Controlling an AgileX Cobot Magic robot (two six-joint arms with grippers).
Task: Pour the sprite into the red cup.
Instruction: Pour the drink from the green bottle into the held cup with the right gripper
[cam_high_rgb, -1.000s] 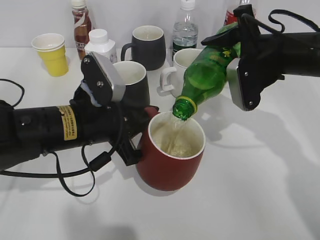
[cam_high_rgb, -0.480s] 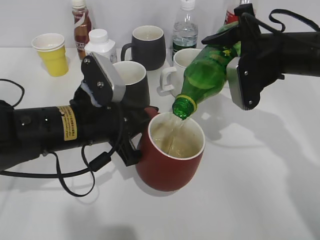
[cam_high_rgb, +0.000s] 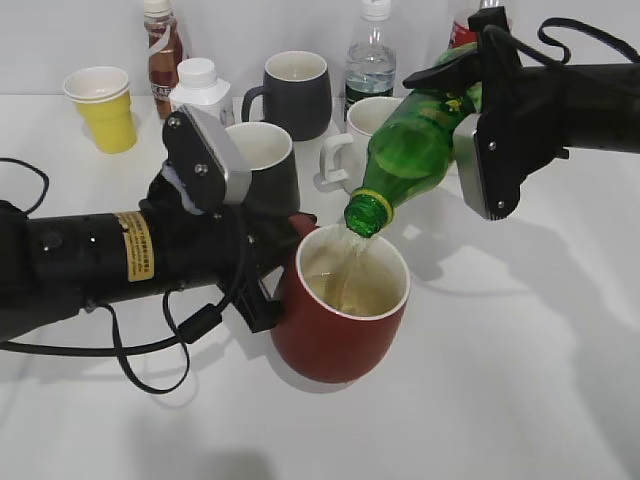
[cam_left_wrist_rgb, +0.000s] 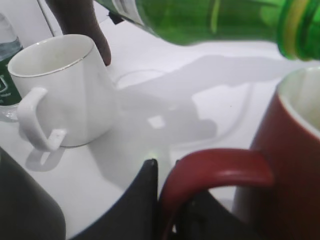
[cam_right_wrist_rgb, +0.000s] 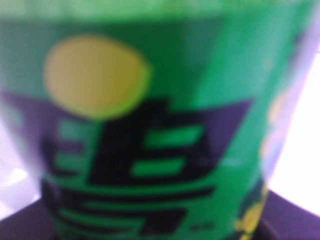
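The red cup (cam_high_rgb: 340, 335) is held above the white table, partly filled with clear liquid. My left gripper (cam_high_rgb: 268, 285) is shut on its loop handle (cam_left_wrist_rgb: 215, 167); the cup's wall shows in the left wrist view (cam_left_wrist_rgb: 292, 170). My right gripper (cam_high_rgb: 480, 110) is shut on the sprite (cam_high_rgb: 415, 150), a green bottle with no cap on, tilted with its open neck (cam_high_rgb: 368, 213) just over the cup's rim. A thin stream runs from the neck into the cup. The label fills the right wrist view (cam_right_wrist_rgb: 150, 130), hiding the fingers. The bottle crosses the top of the left wrist view (cam_left_wrist_rgb: 210, 20).
A white mug (cam_high_rgb: 365, 135) (cam_left_wrist_rgb: 65, 90) stands just behind the red cup under the bottle. Behind it are two black mugs (cam_high_rgb: 295, 95) (cam_high_rgb: 265, 165), a clear water bottle (cam_high_rgb: 370, 60), a white bottle (cam_high_rgb: 200, 88), a brown bottle (cam_high_rgb: 162, 50) and a yellow paper cup (cam_high_rgb: 102, 108).
The foam in the red cup has settled into clear liquid and the level has risen a little. The bottle and both arms hold the same pose.
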